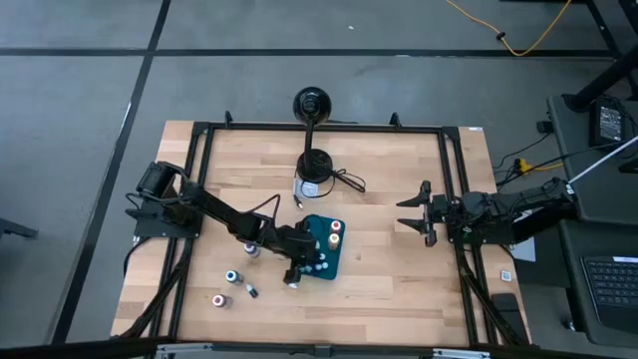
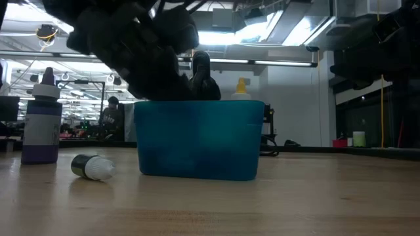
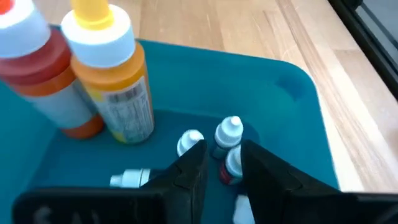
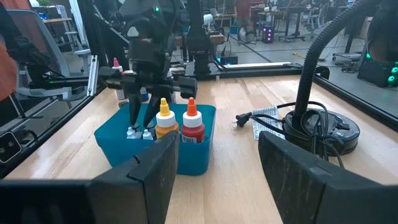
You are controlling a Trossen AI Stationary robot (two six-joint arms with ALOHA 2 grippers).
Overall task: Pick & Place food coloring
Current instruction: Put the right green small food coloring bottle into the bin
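From above, the left gripper reaches over the near-left corner of the teal tray in the middle of the wooden bench. A red-capped bottle and an orange-capped bottle stand upright in the tray. Loose food coloring bottles lie on the bench to the tray's left. The right gripper waits well apart near the right edge, its fingers spread wide and holding nothing. A black lamp base with a cord sits behind the tray.

At bench level, a dark-bodied bottle stands upright left of the tray, and a small bottle lies on its side between them.

The left wrist camera shows the gripper's fingers slightly parted around a tiny red-banded bottle standing in the tray, with other small white-capped bottles beside it. The orange bottle's label carries print too small to read.

The right wrist camera shows the tray with the left arm above it.
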